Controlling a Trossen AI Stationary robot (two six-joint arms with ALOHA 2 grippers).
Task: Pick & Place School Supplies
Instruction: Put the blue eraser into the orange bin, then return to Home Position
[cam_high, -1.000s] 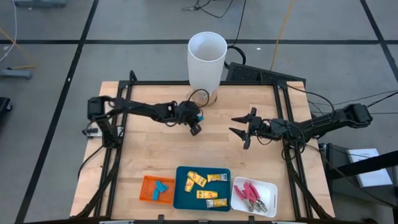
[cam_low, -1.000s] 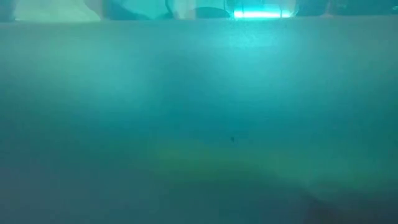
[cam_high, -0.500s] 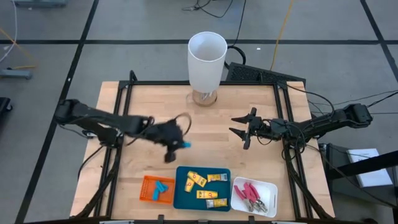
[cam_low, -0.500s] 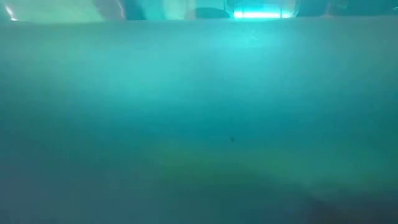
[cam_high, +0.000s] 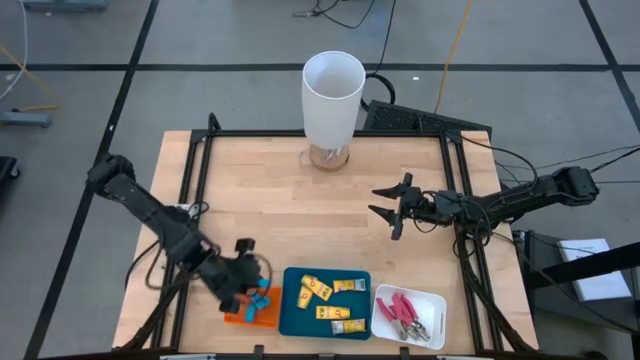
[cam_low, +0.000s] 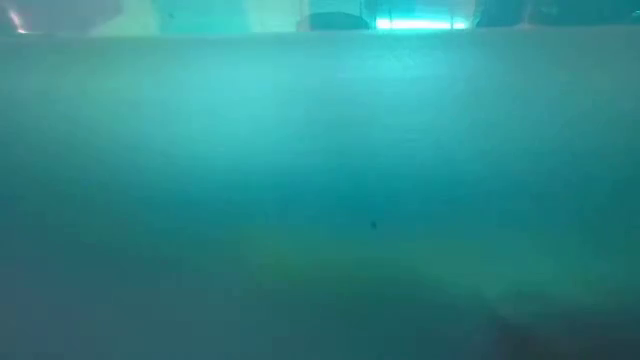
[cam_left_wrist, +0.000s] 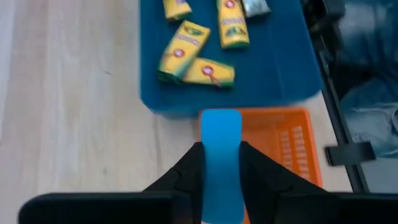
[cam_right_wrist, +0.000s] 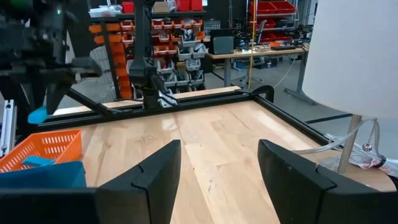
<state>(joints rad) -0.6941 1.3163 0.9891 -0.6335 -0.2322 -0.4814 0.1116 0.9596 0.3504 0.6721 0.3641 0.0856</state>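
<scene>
Light-blue block (cam_left_wrist: 221, 163) sits pinched in my left gripper (cam_left_wrist: 221, 167), just above the orange tray (cam_high: 240, 301) beside the teal tray (cam_high: 293, 325). My right gripper (cam_high: 385, 208) waits mid-table, fingers spread wide, holding nothing

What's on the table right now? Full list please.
table: one, light wood, black frame.
cylinder: one, tall, white, far edge, middle.
orange tray: one, near edge, left of the teal tray; at least two light-blue blocks lie in it.
teal tray: one, near edge, middle; about five yellow pieces in it.
white tray: one, near edge, right; red-handled tools in it, count unclear.
held light-blue block: one, between the left fingers, over the orange tray's edge.
left end effector: shut on the block, above the orange tray.
right end effector: open, empty, over the table's right middle.
</scene>
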